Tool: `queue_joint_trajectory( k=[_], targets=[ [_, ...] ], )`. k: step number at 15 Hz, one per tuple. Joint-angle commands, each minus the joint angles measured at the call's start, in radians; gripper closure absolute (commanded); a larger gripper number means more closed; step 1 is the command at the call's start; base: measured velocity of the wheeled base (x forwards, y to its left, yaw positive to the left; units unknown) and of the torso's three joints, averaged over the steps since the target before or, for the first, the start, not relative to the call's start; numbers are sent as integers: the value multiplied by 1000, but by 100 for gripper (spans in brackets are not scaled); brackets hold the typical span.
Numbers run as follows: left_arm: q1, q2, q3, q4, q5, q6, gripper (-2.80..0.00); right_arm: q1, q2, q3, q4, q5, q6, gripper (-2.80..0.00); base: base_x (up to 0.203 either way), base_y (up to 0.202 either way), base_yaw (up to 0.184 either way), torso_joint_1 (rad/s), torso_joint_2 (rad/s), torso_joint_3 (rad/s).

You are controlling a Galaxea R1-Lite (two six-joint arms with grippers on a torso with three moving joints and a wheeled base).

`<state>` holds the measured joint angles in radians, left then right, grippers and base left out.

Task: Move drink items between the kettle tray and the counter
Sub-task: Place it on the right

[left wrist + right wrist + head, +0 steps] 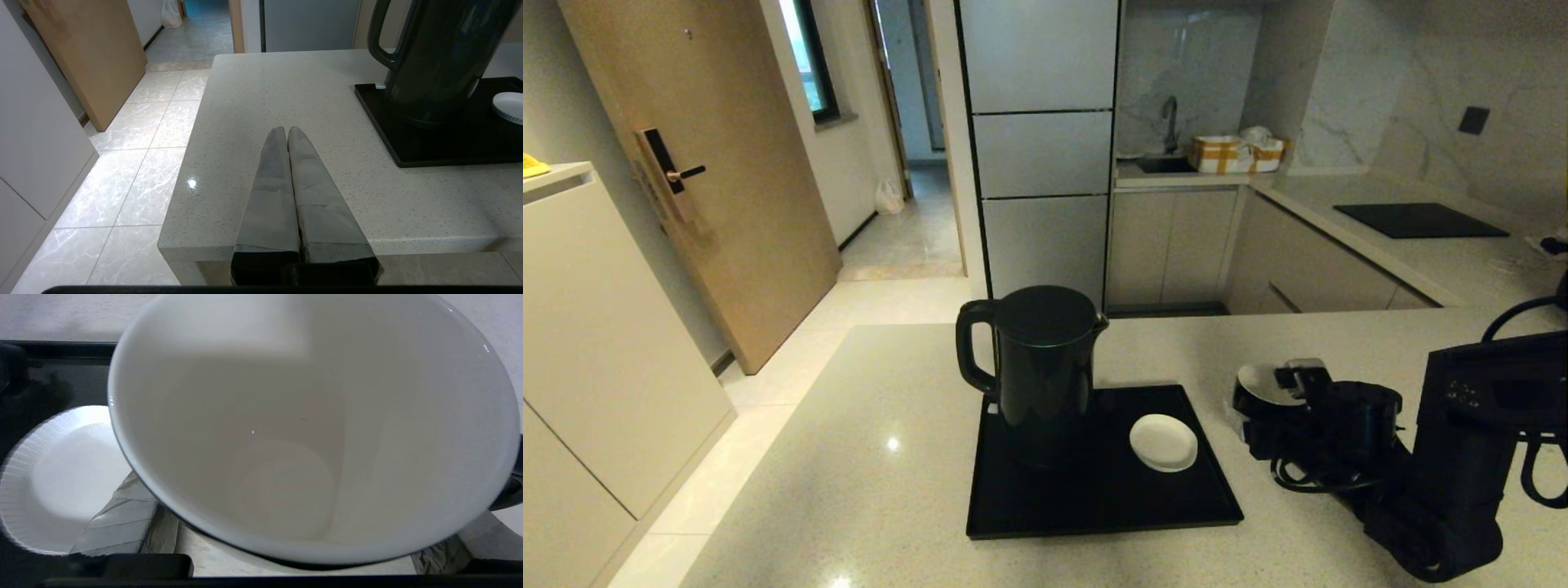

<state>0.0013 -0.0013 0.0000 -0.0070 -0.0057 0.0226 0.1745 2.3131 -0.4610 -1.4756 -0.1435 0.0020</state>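
Observation:
The tall black kettle [1041, 367] [441, 57] stands at the back left of the black tray [1094, 506] [429, 151] on the pale counter [866, 457] [286, 90]. My right gripper [1270, 400] [294, 522] is shut on the black cup [1258, 382] just right of the tray's right edge. The cup's white inside [302, 428] fills the right wrist view, with a finger on each side of it. My left gripper [288, 130] is shut and empty above the counter's near left corner, well left of the tray.
A small white saucer [1164, 442] [510, 107] [61, 486] lies on the right half of the tray. A black cooktop panel [1421, 219] sits in the far right counter. The counter's left edge drops to a tiled floor [135, 134].

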Motion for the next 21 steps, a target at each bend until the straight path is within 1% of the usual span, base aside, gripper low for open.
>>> queue_joint_trajectory(
  k=[1, 2, 3, 6, 10, 20, 21],
  targets=[
    [0, 0, 0, -1, 0, 0, 0, -104, 55, 33, -46, 11, 3, 0, 0, 0, 0, 0, 0, 0],
    [0, 1, 0, -1, 0, 0, 0, -128, 80, 35, -53, 27, 3, 0, 0, 0, 0, 0, 0, 0],
    [0, 1, 0, -1, 0, 0, 0, -132, 86, 35, -54, 35, 3, 0, 0, 0, 0, 0, 0, 0],
    [0, 1, 0, -1, 0, 0, 0, -135, 129, 13, -54, 33, -5, 0, 0, 0, 0, 0, 0, 0],
    [0, 1, 0, -1, 0, 0, 0, -135, 147, 28, -54, 34, -34, 0, 0, 0, 0, 0, 0, 0],
    [0, 0, 0, -1, -2, 0, 0, -136, 140, 45, -54, 35, -25, 0, 0, 0, 0, 0, 0, 0],
    [0, 1, 0, -1, -2, 0, 0, -137, 138, 45, -54, 35, -25, -280, 0, 0, 0, 0, 0, 0]
  ],
)
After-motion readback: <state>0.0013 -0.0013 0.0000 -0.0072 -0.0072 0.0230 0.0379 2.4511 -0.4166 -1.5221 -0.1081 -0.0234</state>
